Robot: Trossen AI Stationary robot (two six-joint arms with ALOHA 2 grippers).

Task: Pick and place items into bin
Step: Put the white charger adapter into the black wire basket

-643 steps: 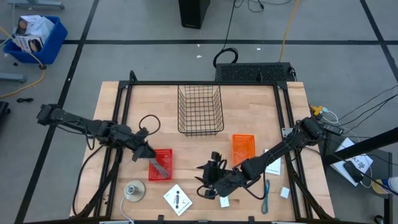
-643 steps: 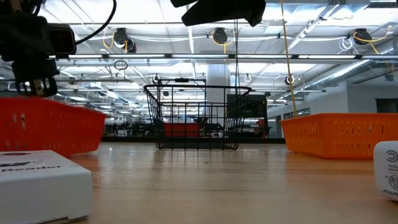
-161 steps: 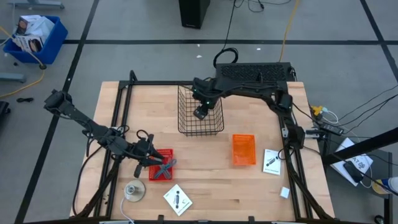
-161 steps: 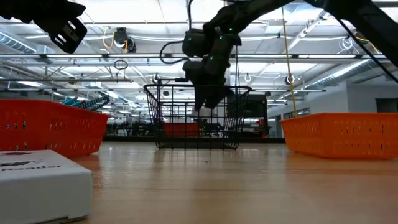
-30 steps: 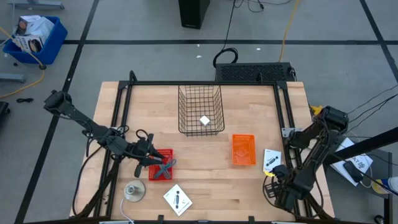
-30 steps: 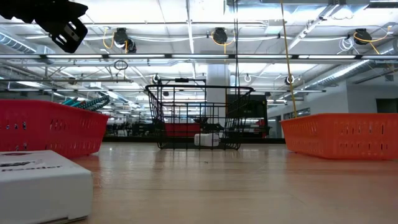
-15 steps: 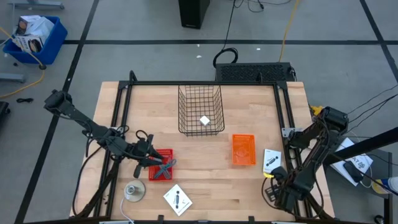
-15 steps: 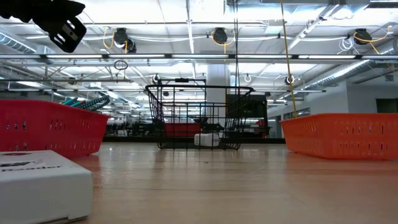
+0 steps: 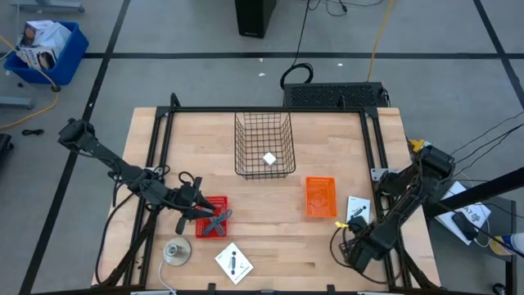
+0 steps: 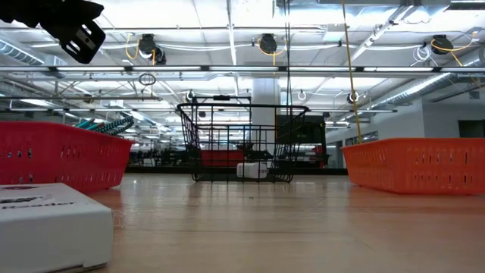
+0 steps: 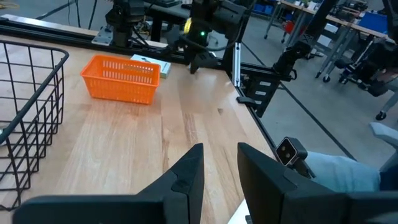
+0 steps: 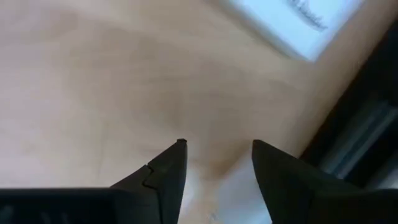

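**benchrat:** Black wire basket (image 9: 264,123) sat at the back middle of the pale wooden table (image 9: 270,246). One small white cube (image 9: 268,159) was already lying on the basket's floor. The low camera showed that cube down in there too.

**gripnerd:** Cool, and the arms?

**benchrat:** Left gripper (image 9: 199,212) hung over the left edge of the red plastic basket (image 9: 214,203). A grey elongated tool (image 9: 215,220) lay in that basket just beside it. From its own wrist camera, the left fingers (image 11: 188,180) were only narrowly parted, with nothing between the tips. Right gripper (image 9: 358,252) was down low at the table's near right corner. Its fingers (image 12: 163,171) were moderately apart, with bare wood showing between the tips. There was something pale right under the gripper, but I couldn't tell what it was.

**gripnerd:** Anything else lying around?

**benchrat:** Yep. A white rectangular card with black marks (image 9: 357,211) lay near the right gripper, just beside the orange plastic basket (image 9: 321,197). A white square card with a black mark (image 9: 234,262) sat at the front edge. Near that, over to the left, was a round grey disc (image 9: 176,251).
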